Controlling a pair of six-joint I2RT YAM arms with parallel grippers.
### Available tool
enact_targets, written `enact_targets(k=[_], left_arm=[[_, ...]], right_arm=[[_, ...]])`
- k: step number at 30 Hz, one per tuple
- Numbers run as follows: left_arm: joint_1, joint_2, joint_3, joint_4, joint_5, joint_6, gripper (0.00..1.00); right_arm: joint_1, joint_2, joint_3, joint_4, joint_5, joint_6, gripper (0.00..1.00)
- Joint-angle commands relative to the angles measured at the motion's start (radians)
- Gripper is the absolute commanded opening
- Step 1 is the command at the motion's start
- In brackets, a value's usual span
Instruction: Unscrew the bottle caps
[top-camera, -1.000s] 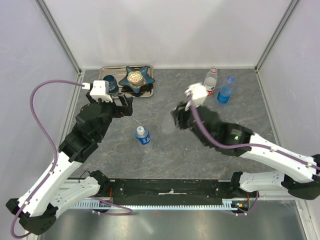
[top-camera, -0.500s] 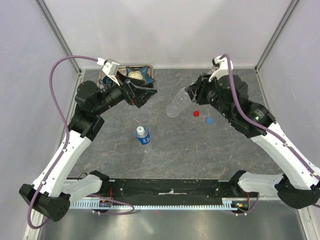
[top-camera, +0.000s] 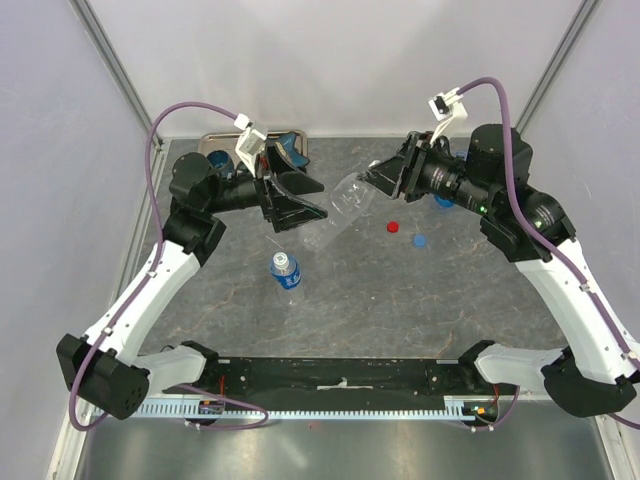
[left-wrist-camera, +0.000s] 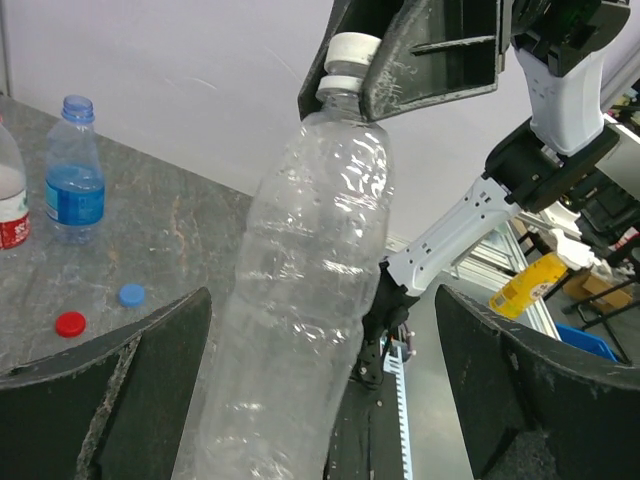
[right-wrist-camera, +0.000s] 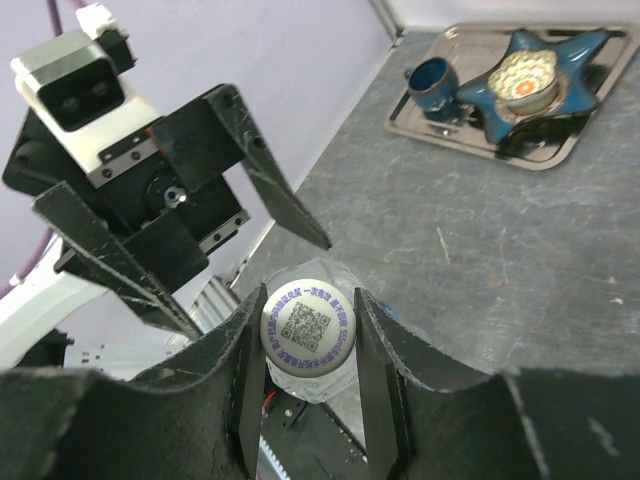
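Observation:
My right gripper (top-camera: 385, 180) is shut on the white cap (right-wrist-camera: 308, 330) of a large clear bottle (top-camera: 338, 212) and holds it tilted in the air. The bottle's lower body (left-wrist-camera: 300, 330) lies just ahead of the wide-open jaws of my left gripper (top-camera: 308, 200), close to one finger (left-wrist-camera: 100, 380). A red cap (top-camera: 393, 226) and a blue cap (top-camera: 420, 240) lie loose on the table. In the left wrist view a red-labelled bottle (left-wrist-camera: 8, 200) and a blue-labelled bottle (left-wrist-camera: 75, 170) stand uncapped. A small blue-labelled bottle (top-camera: 285, 270) stands mid-table.
A metal tray (right-wrist-camera: 500, 150) at the back left holds a dark blue mug (right-wrist-camera: 432, 78) and a blue star-shaped dish (right-wrist-camera: 525, 80). White walls close the back and sides. The arm bases and a rail run along the near edge.
My left gripper has swung right from the tray and now points at the body of the clear bottle. My right gripper still holds the bottle's top, raised slightly.

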Motion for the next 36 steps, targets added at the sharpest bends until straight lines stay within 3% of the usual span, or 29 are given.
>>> enact_targets(k=[1,8,17,21,28,32,35,36], left_arm=[[-0.017,0.02,0.024,0.036,0.065,-0.024,0.99],[-0.072,0.06,0.058,-0.082,0.041,0.111,0.99],[-0.124,0.061,0.033,-0.093,0.041,0.168,0.99],[-0.127,0.061,0.025,-0.084,0.042,0.171,0.86],[-0.127,0.055,-0.001,-0.013,0.021,0.139,0.82],[-0.129,0.057,-0.001,-0.005,0.038,0.145,0.64],[-0.129,0.055,-0.004,-0.004,0.038,0.147,0.61],[-0.13,0.055,-0.007,-0.004,0.039,0.147,0.61]], right_arm=[[-0.001,0.007,-0.012,0.073,-0.11,0.044,0.0],[-0.001,0.018,-0.029,0.11,-0.162,0.07,0.0],[-0.001,0.021,-0.048,0.116,-0.159,0.064,0.0],[-0.001,0.016,-0.055,0.116,-0.16,0.064,0.0],[0.001,0.007,-0.091,0.122,-0.157,0.061,0.0],[0.001,0.003,-0.094,0.119,-0.151,0.05,0.0],[0.001,0.0,-0.088,0.107,-0.145,0.045,0.0],[0.001,0.0,-0.086,0.105,-0.144,0.041,0.04]])
